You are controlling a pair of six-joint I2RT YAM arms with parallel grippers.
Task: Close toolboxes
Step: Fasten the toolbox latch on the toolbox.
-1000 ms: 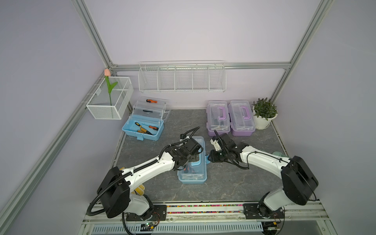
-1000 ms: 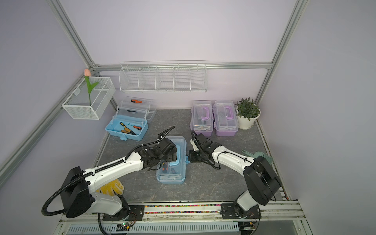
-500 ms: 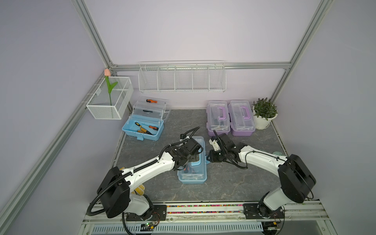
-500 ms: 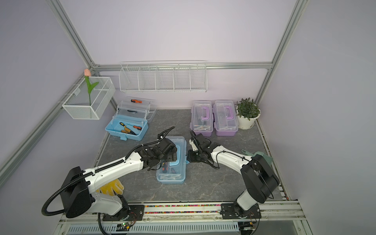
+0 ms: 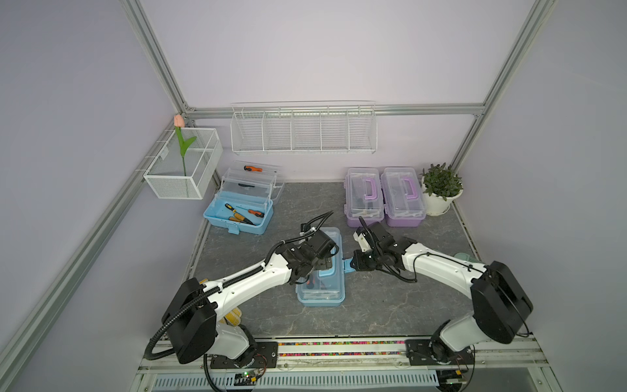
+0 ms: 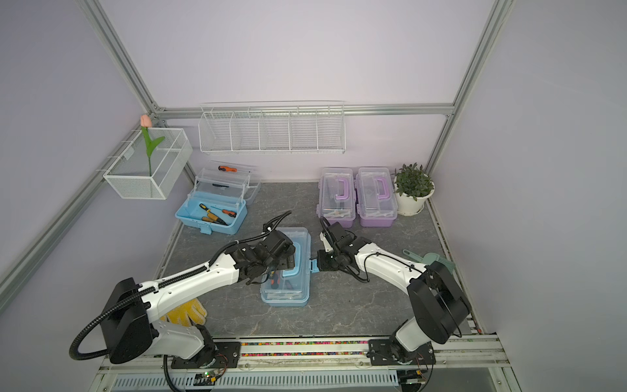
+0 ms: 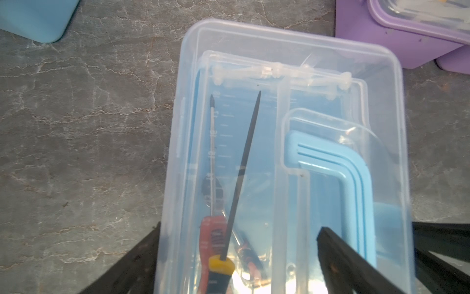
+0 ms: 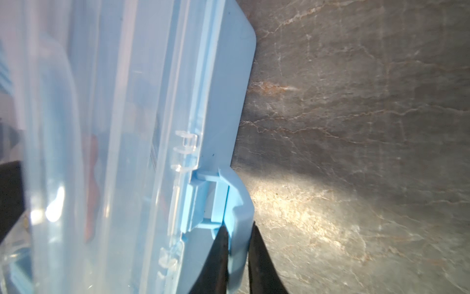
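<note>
A light blue toolbox point(image 5: 320, 281) lies mid-table with its clear lid point(image 7: 292, 127) down and its blue latch point(image 8: 239, 203) sticking out to the right. My right gripper point(image 8: 239, 226) is shut on that latch, seen in both top views point(image 5: 354, 264) point(image 6: 319, 264). My left gripper point(image 7: 239, 226) hangs open over the lid, one finger outside the box's edge and the other beside the blue handle point(image 7: 351, 178). Another blue toolbox point(image 5: 239, 212) stands open at the back left with tools in it. Two purple toolboxes point(image 5: 364, 197) point(image 5: 403, 197) sit lids down at the back right.
A potted plant point(image 5: 441, 190) stands beside the purple boxes. White wire baskets point(image 5: 303, 130) point(image 5: 185, 163) hang on the walls, one holding a tulip. Yellow gloves point(image 6: 185, 312) lie by the left arm's base, a teal scoop point(image 6: 431, 261) behind the right arm.
The right gripper's jaws have come together on the latch. Both arms and the box stay about where they were.
</note>
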